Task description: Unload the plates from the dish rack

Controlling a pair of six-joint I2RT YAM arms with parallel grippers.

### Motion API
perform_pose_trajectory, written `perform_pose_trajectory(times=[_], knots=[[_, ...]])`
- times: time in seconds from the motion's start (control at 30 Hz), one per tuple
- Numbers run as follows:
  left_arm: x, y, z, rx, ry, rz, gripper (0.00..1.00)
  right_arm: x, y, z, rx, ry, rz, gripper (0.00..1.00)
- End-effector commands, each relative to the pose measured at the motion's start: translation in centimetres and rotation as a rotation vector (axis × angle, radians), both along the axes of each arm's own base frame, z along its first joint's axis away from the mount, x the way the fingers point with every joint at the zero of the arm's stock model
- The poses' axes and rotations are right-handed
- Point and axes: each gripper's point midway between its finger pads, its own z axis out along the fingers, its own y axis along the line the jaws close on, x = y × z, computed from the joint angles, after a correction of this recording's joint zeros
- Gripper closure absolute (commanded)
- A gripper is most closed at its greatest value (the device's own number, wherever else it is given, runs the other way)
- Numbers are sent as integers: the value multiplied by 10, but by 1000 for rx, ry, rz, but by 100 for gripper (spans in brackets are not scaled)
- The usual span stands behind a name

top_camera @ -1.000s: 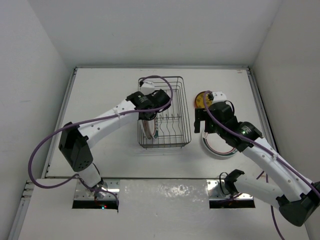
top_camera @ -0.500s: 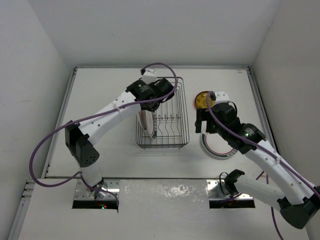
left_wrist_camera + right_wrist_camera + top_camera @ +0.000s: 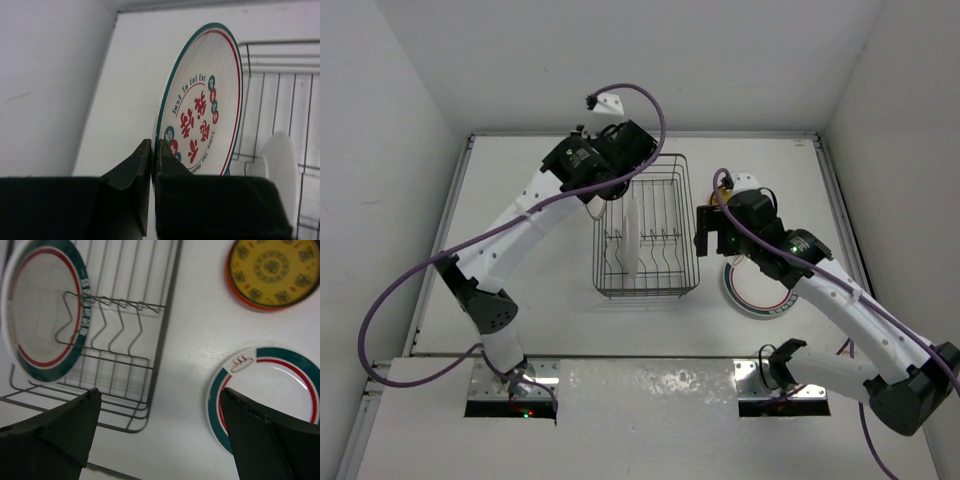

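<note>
- Lettering is showing in the left wrist view: a round white plate (image 3: pixel 202 125) with a green edge, a red ring and red characters is standing on edge. The left hand (image 3: pixel 152 150) is pinching its rim, black fingers shut tight on it.
- From above, that plate is mostly hidden under the left hand, at the rectangular grey wire dish rack (image 3: pixel 665 225), near its left side.
- A plain glossy white disc (image 3: pixel 277 170) is standing among the wires just beside it.
- The right wrist view is giving what the right arm is hiding from above: an amber-brown plate (image 3: pixel 272 270) with a patterned centre and orange rim, lying flat on the white counter (image 3: pixel 200 340).
- A white plate (image 3: pixel 265 395) banded green and red is lying flat near it, outside the rack.
- The right hand (image 3: pixel 155 440) is hovering spread wide, gripping nothing, between the rack and that plate.
</note>
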Motion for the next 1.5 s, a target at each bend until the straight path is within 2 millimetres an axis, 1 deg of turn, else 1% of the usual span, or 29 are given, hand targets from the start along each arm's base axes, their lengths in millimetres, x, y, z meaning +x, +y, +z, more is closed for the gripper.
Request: perform_pose_trajectory(times=[0.0, 0.07, 0.1, 0.13, 0.17, 0.23, 0.27, 0.3, 0.37, 0.4, 0.43, 0.57, 0.6, 0.67, 0.7, 0.77, 0.83, 0.87, 0.9, 0.93, 0.97, 1.0, 1.07, 1.17, 1.23, 1.27, 1.3, 1.4, 1.47], knots=[[2, 33, 64, 85, -178, 101, 100, 24, 37, 35, 163, -93, 71, 1], [1, 38, 82, 80, -227, 123, 100, 28, 53, 38, 258, -81, 105, 1], [0, 38, 88, 54, -244, 122, 100, 36, 63, 43, 304, -99, 121, 1], [-1, 37, 95, 16, -264, 112, 100, 37, 73, 48, 350, -103, 155, 1], [-3, 31, 104, -99, -296, 67, 100, 42, 86, 64, 423, -137, 184, 1], [-6, 14, 117, -264, -332, -47, 100, 46, 101, 76, 501, -163, 235, 1], [-4, -18, 97, -350, -259, -207, 100, 43, 111, 85, 548, -170, 284, 1], [-18, -23, 138, -519, -393, -301, 100, 49, 118, 101, 596, -217, 302, 1], [-38, -35, 146, -674, -426, -421, 100, 50, 121, 109, 618, -230, 319, 1], [-42, -39, 155, -726, -455, -448, 100, 54, 121, 122, 646, -271, 319, 1], [-46, -40, 157, -753, -458, -465, 100, 54, 119, 128, 667, -289, 323, 1], [-63, -53, 168, -889, -470, -560, 100, 61, 108, 136, 723, -300, 279, 1], [-64, -59, 162, -904, -450, -581, 100, 60, 106, 134, 728, -303, 277, 2], [-74, -69, 167, -964, -446, -651, 100, 60, 98, 140, 764, -322, 267, 6], [-74, -73, 163, -972, -432, -661, 100, 57, 98, 143, 789, -336, 291, 9], [-75, -77, 160, -992, -416, -666, 100, 54, 91, 150, 822, -357, 290, 14], [-72, -77, 153, -984, -409, -651, 100, 44, 86, 160, 836, -387, 312, 14], [-70, -71, 152, -978, -424, -619, 100, 41, 83, 156, 816, -380, 309, 15], [-68, -69, 151, -977, -433, -605, 100, 33, 76, 160, 798, -401, 295, 15], [-67, -68, 146, -971, -430, -595, 100, 41, 59, 155, 759, -424, 183, 15], [-67, -65, 148, -977, -448, -584, 100, 42, 45, 142, 702, -407, 108, 14], [-67, -66, 147, -982, -449, -588, 100, 37, 30, 145, 688, -448, 54, 10], [-68, -71, 143, -989, -431, -607, 100, 38, 8, 145, 662, -503, -51, 10], [-68, -78, 133, -1005, -407, -620, 100, 32, -13, 156, 668, -575, -134, 8], [-70, -81, 130, -1017, -404, -637, 100, 28, -11, 165, 686, -603, -104, 7], [-70, -88, 127, -1028, -393, -665, 100, 23, -1, 175, 687, -598, -33, 7], [-73, -96, 130, -1043, -390, -712, 100, 29, 9, 167, 671, -552, 0, 8], [-72, -106, 122, -1057, -362, -737, 100, 24, 29, 174, 698, -528, 115, 10], [-75, -114, 124, -1076, -351, -778, 100, 24, 34, 176, 696, -513, 144, 16]])
